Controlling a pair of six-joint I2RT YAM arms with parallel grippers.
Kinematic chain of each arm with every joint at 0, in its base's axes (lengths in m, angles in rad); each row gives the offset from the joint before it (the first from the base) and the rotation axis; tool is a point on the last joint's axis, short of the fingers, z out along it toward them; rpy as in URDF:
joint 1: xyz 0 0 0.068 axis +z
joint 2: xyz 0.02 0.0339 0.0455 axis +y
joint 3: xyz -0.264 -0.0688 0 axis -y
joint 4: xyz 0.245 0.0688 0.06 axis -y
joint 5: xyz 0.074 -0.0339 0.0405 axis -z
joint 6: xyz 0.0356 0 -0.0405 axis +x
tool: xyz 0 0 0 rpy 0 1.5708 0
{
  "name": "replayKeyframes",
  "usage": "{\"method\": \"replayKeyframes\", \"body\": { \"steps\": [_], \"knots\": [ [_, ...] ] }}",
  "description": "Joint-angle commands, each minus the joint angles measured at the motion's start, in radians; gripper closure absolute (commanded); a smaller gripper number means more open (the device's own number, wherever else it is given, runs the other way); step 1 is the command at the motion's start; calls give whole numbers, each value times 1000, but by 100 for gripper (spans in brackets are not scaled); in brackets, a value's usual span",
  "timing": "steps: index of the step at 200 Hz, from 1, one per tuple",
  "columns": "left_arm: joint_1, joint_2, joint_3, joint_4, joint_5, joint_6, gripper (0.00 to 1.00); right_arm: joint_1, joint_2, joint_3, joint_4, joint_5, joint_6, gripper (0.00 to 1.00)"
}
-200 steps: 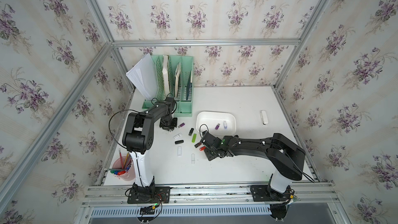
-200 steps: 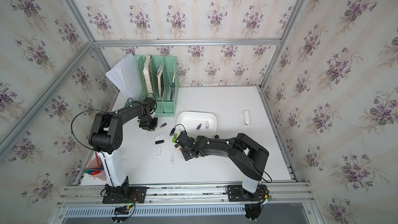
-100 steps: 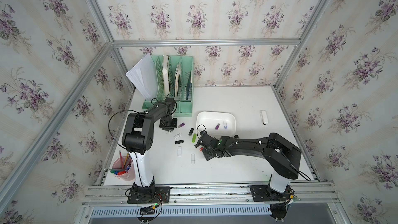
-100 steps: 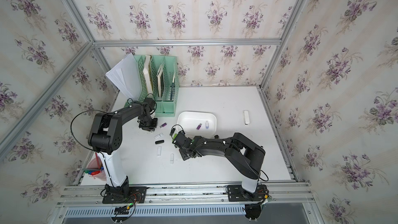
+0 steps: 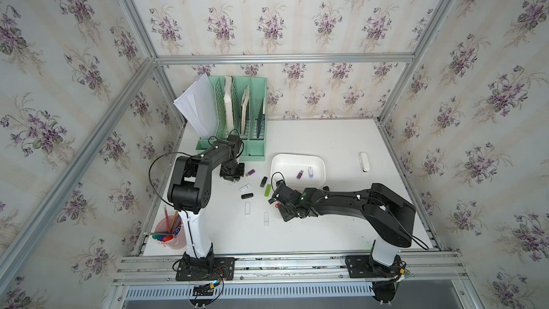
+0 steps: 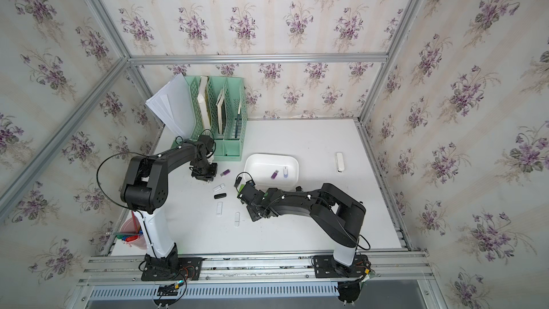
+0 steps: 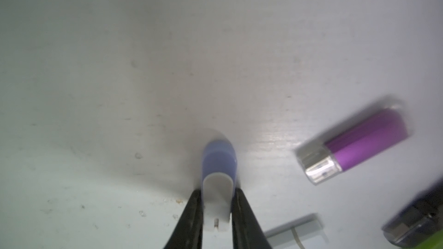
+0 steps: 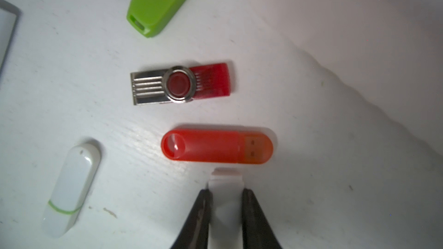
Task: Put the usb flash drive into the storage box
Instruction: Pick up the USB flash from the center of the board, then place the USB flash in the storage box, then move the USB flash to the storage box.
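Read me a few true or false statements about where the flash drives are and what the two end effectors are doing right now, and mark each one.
1. The storage box already holds two flash drives. True: a purple drive and a white-and-blue drive lie inside.
2. The left end effector is open and empty. False: it is shut on a blue-capped drive.
3. The right end effector grips the orange-red drive. False: it is shut on a white drive; the orange-red one lies on the table just past its tips.
4. A green drive lies on the table outside the box. True.
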Motion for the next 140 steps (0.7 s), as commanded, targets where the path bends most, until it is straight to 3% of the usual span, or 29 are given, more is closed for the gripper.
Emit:
{"method": "replayKeyframes", "body": {
  "steps": [1, 94, 140],
  "knots": [
    [0, 2, -11, -46, 14, -6, 77, 2, -6, 1, -80, -6, 7, 79],
    [0, -9, -25, -51, 17, -9, 77, -4, -135, 130, -191, 39, -6, 84],
    [0, -41, -22, -78, 19, -13, 77, -109, -129, 278, -243, 55, -96, 85]
  ]
}}
